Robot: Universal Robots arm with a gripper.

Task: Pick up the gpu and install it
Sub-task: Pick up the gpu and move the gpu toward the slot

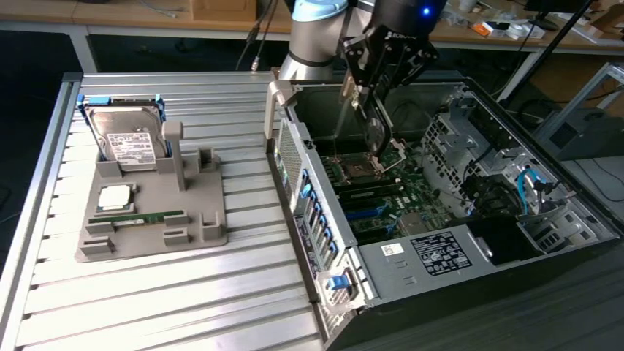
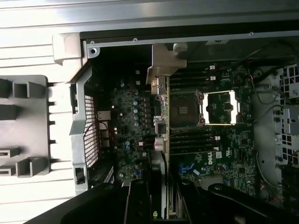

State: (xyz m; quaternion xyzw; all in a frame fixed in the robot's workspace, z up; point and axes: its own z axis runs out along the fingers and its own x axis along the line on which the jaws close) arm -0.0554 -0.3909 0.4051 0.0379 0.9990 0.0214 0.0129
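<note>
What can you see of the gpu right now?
The gpu is a thin, flat card seen edge-on, dark, with a silver metal bracket at one end. The gripper clamps it on both faces, holding it upright over the motherboard inside the open case. Whether its lower edge touches a slot cannot be told.

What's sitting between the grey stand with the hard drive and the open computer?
Nothing: the exterior view shows bare slatted table between the grey stand and the computer case. The gripper holds the gpu over the case.
</note>
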